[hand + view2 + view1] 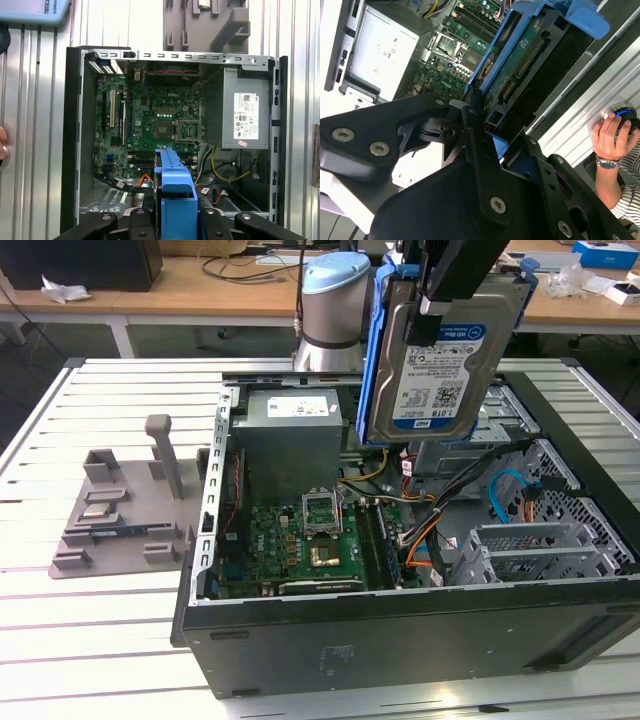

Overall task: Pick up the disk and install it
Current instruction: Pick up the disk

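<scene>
Gripping the disk [440,365] firmly in the gripper [433,312], label face showing. Hanging upright above the open computer case [400,640], to the exterior view's right of the power supply [290,435].

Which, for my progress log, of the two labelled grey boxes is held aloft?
The blue-framed disk, gripped above the case; the power supply sits mounted inside it.

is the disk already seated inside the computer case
No, the disk is held in the gripper, above the open computer case.
</scene>
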Tool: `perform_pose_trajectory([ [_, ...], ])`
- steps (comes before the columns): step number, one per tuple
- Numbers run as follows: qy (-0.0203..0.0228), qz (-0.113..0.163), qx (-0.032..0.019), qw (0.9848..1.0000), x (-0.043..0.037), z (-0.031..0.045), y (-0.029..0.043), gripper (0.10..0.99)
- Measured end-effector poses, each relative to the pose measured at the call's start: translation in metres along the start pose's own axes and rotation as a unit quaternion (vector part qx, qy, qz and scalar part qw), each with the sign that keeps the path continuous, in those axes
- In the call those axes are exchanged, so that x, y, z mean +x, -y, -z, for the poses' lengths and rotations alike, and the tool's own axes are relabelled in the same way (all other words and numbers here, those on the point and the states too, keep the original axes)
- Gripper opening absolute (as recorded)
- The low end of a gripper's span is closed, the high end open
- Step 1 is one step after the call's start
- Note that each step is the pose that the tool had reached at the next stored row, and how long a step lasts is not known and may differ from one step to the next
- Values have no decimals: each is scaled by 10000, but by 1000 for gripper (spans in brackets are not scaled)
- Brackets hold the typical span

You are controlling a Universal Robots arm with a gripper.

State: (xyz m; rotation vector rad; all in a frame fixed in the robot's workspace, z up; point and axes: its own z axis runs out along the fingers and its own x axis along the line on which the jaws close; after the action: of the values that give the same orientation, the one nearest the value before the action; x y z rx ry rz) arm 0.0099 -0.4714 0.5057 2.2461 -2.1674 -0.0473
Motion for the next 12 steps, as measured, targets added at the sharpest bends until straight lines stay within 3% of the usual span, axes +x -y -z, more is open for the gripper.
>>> perform_pose_trajectory([
  [12,0,0,0,10000,279,-1,-10,369],
])
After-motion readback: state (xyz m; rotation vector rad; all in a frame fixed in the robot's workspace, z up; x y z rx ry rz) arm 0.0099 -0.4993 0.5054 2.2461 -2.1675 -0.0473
